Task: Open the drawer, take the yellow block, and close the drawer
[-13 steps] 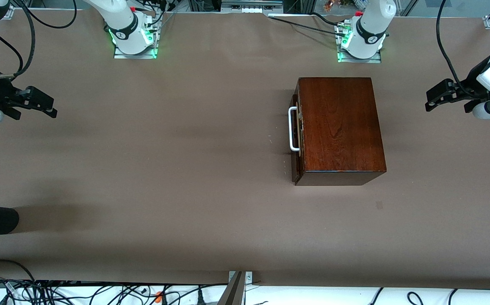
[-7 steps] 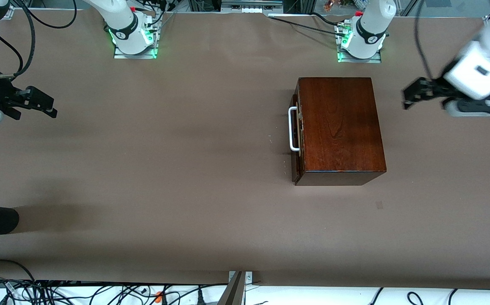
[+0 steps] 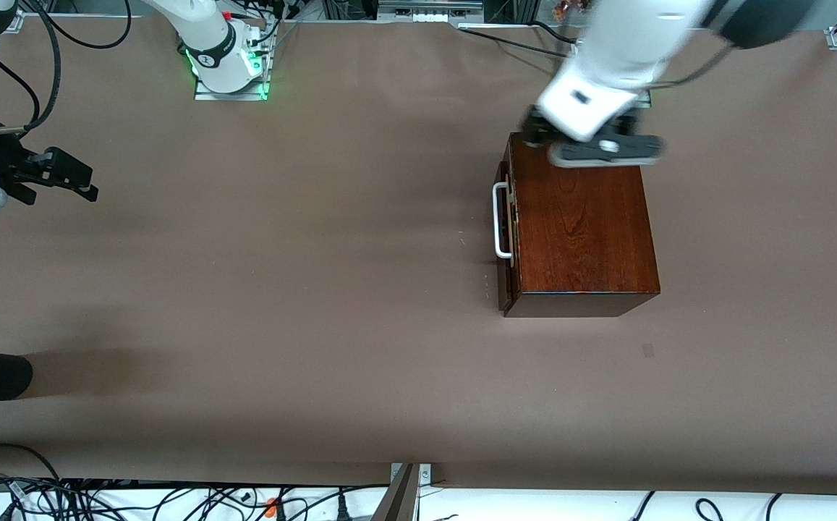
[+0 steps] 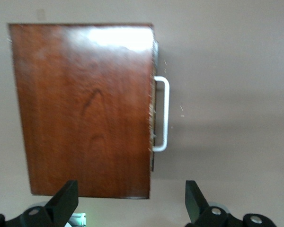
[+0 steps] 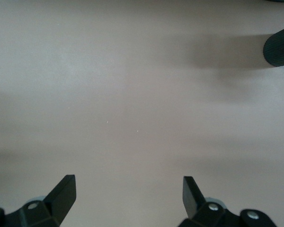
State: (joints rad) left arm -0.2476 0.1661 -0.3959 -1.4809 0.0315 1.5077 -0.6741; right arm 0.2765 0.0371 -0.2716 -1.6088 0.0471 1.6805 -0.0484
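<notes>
The box [image 3: 581, 221] is sitting on the brown counter [image 3: 281, 289], toward the left arm's end. Its drawer [image 3: 506, 239] is sitting pushed in, its dark front facing the right arm's end of the counter, with the white handle [image 3: 501, 221] sticking out from that face. The drawer front is looking slightly uneven against the box edge, but whether it is ajar cannot be told. The yellow block is not showing in any view.

The left claw [image 3: 534, 134] is hanging in the air over the box's edge nearest the robots' bases, at the corner above the drawer front. In the left wrist view its two dark fingers [image 4: 61, 203] are standing wide apart with nothing between them, and the box top [image 4: 85, 109] and handle [image 4: 162, 113] are lying below them.

The right arm is waiting at the right arm's end of the counter. The right claw [image 3: 74, 181] is hovering over bare counter there, well apart from the box. In the right wrist view its fingers [image 5: 61, 194] are spread wide and gripping nothing, with only bare counter [image 5: 132, 94] under them and a dark rounded object [image 5: 279, 45] at the frame's edge.
</notes>
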